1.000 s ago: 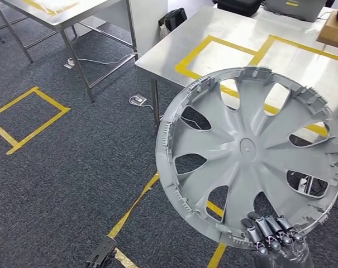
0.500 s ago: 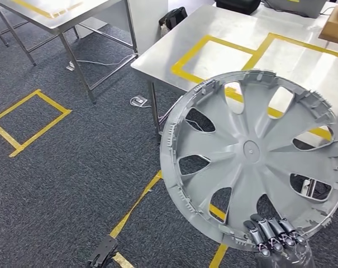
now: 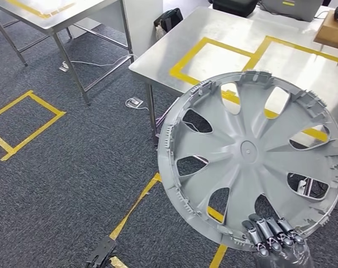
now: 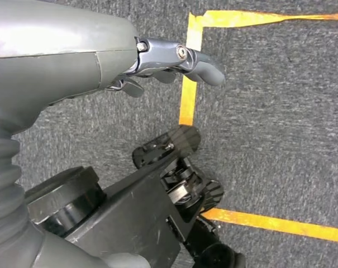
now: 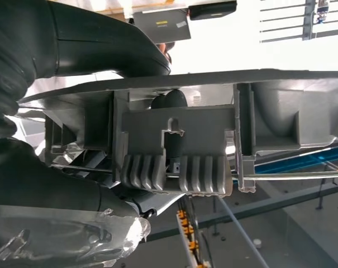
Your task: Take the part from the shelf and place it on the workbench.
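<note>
- Holding one large round grey plastic wheel cover (image 3: pixel 251 159), your robot's right hand (image 3: pixel 273 237) grips it at the lower rim, dark fingers (image 3: pixel 266 230) hooked over the edge; the cover is tilted, inner side up, in the air in front of the workbench and partly over its near corner.
- Seen from the right wrist, the grey thumb (image 5: pixel 95 42) lies on one face of the cover's ribbed rim clips (image 5: pixel 175 148) and the palm on the other, so the rim is pinched between them.
- Hanging low beside the body, your left hand (image 4: pixel 158 61) holds nothing; its fingers are loosely curled and apart above the carpet.
- You have two steel tables in view: one brushed-metal workbench (image 3: pixel 167 53) marked with two yellow tape rectangles (image 3: pixel 188 56), and a second steel table (image 3: pixel 61 22) at the upper left on thin legs.
- One dark bag (image 3: pixel 169 19) sits beyond the workbench, and one wooden board (image 3: pixel 331 30) rests at its far right edge.
- Dark grey carpet (image 3: pixel 74 167) covers the floor, crossed by yellow tape lines (image 3: pixel 135 204) and one taped square (image 3: pixel 25 120); white cables (image 3: pixel 97 62) trail under the second table.
</note>
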Controlling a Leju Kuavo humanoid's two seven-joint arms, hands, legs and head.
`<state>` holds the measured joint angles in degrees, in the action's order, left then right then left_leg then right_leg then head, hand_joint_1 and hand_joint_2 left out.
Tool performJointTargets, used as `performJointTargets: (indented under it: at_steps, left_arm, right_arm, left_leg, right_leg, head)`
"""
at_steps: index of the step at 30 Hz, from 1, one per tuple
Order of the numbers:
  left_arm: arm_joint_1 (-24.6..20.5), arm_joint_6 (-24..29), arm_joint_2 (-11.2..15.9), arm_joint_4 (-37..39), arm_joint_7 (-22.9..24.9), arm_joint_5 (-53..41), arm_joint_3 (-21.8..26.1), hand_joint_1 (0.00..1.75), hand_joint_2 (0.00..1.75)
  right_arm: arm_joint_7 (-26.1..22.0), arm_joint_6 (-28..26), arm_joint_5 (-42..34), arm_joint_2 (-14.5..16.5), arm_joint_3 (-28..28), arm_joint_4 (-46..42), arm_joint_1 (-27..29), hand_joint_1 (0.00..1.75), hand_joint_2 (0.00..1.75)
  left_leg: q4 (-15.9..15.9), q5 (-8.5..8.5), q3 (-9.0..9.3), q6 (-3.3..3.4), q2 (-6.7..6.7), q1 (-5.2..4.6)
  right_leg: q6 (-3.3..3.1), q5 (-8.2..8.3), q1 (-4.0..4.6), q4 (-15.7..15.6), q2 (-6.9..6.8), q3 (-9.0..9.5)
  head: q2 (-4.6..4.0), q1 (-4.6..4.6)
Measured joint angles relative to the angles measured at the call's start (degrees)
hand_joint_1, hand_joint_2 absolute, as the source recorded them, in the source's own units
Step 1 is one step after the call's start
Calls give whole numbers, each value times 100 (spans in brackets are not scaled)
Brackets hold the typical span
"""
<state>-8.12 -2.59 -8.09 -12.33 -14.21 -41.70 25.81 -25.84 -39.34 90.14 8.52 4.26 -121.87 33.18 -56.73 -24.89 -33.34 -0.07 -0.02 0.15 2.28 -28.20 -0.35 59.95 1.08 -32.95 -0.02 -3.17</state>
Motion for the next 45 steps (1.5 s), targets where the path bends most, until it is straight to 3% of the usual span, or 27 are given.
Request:
performJointTargets:
  at_steps: [2,4,5,6,7,8,10,11,15,17,19,20,21,22,24,25,27,30,31,34,36,37,38,40,41,42,45]
  left_arm:
    - [-1,-2,-3,0,0,0,0,0,175]
    - [3,-3,-5,0,0,0,0,0,175]
    - [7,-6,-7,0,0,-1,0,0,175]
    - [11,-9,-8,0,0,-1,0,0,175]
    - [15,-11,-9,0,0,-2,0,0,175]
    - [17,-14,-10,0,0,-4,0,0,175]
    - [13,-14,-2,0,0,-8,0,0,175]
    - [10,-14,2,0,0,-10,0,0,175]
    - [-7,-14,3,-2,-1,-17,0,0,175]
    - [-17,-14,1,-4,-2,-24,0,0,175]
    - [-4,-14,1,-4,-2,-27,0,0,175]
    - [8,-14,1,-4,-2,-27,0,0,175]
    - [19,-14,1,-4,-2,-28,0,0,175]
    - [24,-14,1,-4,-2,-28,0,0,175]
    - [24,-14,3,-4,-2,-28,0,0,175]
    - [19,-14,4,-4,-2,-28,0,0,175]
    - [8,-14,2,-4,-2,-28,0,0,175]
    - [11,-14,2,-4,-2,-28,0,0,175]
    - [13,-14,2,-4,-2,-28,0,0,175]
    - [16,-15,0,-4,-2,-28,0,0,175]
    - [29,-16,1,-4,-2,-28,0,0,175]
    - [36,-17,0,-4,-2,-28,0,0,175]
    - [41,-17,-1,-4,-2,-28,0,0,175]
    - [44,-20,1,-4,-2,-28,0,0,175]
    - [39,-20,4,-4,-2,-28,1,0,175]
    - [35,-21,9,-4,-2,-28,1,0,175]
    - [14,-21,5,-5,-3,-34,1,0,175]
  right_arm:
    - [-3,0,0,0,-1,0,-1,175,175]
    - [-5,0,0,0,-3,6,1,175,175]
    - [-5,0,0,0,-6,13,4,175,175]
    - [-4,0,0,0,-9,19,4,175,175]
    - [-4,0,0,0,-12,25,3,175,175]
    - [-5,0,0,0,-12,26,2,175,175]
    - [-7,0,0,0,-10,34,-11,175,175]
    - [-6,0,0,0,-10,39,-13,175,175]
    - [-4,0,0,0,-17,53,2,175,175]
    - [-5,0,0,0,-16,55,-6,175,175]
    - [-4,0,0,0,-16,56,-12,175,175]
    - [-4,0,0,0,-16,57,-9,175,175]
    - [-4,0,0,0,-17,58,-6,175,175]
    - [-4,0,0,0,-17,59,-4,175,175]
    - [-5,0,0,0,-16,59,-3,175,175]
    - [-5,0,0,0,-16,59,-5,175,175]
    - [-5,0,0,1,-16,58,-7,175,175]
    - [-1,0,0,2,-14,60,-9,175,175]
    - [2,0,0,2,-13,61,-11,175,175]
    - [4,0,0,2,-8,64,-14,175,175]
    - [11,0,0,2,-12,74,-7,175,175]
    - [16,0,0,2,-13,79,-4,175,175]
    - [22,0,0,2,-14,83,-3,175,175]
    - [26,1,0,2,-13,94,-7,175,175]
    - [27,1,0,2,-12,101,-10,175,175]
    - [31,2,0,2,-12,107,-6,175,175]
    - [44,2,0,4,-12,112,16,175,175]
  left_leg:
    - [22,-19,49,52,3,12]
    - [20,-61,88,83,7,10]
    - [19,-87,115,86,7,11]
    - [18,-115,151,80,4,15]
    - [17,-148,199,66,0,23]
    - [16,-188,252,43,-4,30]
    - [-1,-266,323,-25,-8,13]
    - [-6,-290,335,-54,-8,-1]
    - [-73,-378,341,-141,-2,9]
    - [-592,-599,77,-185,-2,18]
    - [-1416,-853,-435,-205,-2,19]
    - [-1690,-871,-645,-204,-2,19]
    - [-1758,-766,-758,-195,-2,18]
    - [-1596,-546,-754,-176,-2,16]
    - [-876,-14,-521,-116,-2,4]
    - [-517,112,-375,-90,-1,-7]
    - [-158,106,-218,-62,-2,-25]
    - [-68,1,-103,15,-23,-15]
    - [-60,-28,-49,52,-29,-10]
    - [-52,-146,92,107,-32,-10]
    - [-52,-256,219,107,-37,-10]
    - [-52,-321,308,100,-41,-7]
    - [-52,-393,405,87,-45,-3]
    - [-58,-537,569,37,-48,-5]
    - [-52,-594,611,3,-45,-12]
    - [-43,-629,644,-37,-41,-17]
    - [-64,-651,710,-135,-32,-10]
  right_leg:
    - [45,-267,-4,542,-40,-267]
    - [78,-549,-10,1307,-52,-688]
    - [93,-558,-16,1515,-53,-827]
    - [105,-451,-24,1506,-56,-862]
    - [116,-240,-36,1259,-62,-776]
    - [132,11,-50,857,-75,-604]
    - [131,272,-62,176,-92,-266]
    - [103,286,-62,23,-91,-183]
    - [-99,195,-48,-27,-60,-121]
    - [-183,148,-57,-49,-65,-49]
    - [-226,87,-51,-52,-63,7]
    - [-232,52,-49,-52,-54,42]
    - [-230,14,-47,-52,-41,89]
    - [-223,-29,-46,-53,-28,149]
    - [-190,-124,-44,-58,-10,266]
    - [-158,-177,-35,-59,-3,299]
    - [-79,-236,-21,-80,4,349]
    - [28,-284,-23,-50,-30,442]
    - [44,-353,-25,89,-46,376]
    - [71,-715,-25,1100,-63,-238]
    - [94,-839,-29,1470,-64,-622]
    - [107,-746,-34,1362,-65,-681]
    - [118,-529,-43,1076,-68,-652]
    - [123,61,-58,408,-98,-538]
    - [88,248,-52,208,-108,-494]
    - [39,338,-41,116,-111,-478]
    - [-131,257,-28,74,-75,-360]
  head:
    - [0,-19]
    - [0,-27]
    - [0,-27]
    - [0,-29]
    - [0,-28]
    - [0,-29]
    - [1,-47]
    - [1,-45]
    - [2,2]
    - [2,30]
    - [2,49]
    - [2,53]
    - [2,54]
    - [2,54]
    - [2,56]
    - [2,61]
    - [2,63]
    - [2,55]
    - [2,44]
    - [2,28]
    - [2,24]
    - [2,25]
    - [2,22]
    - [2,20]
    - [2,25]
    - [2,26]
    - [2,30]
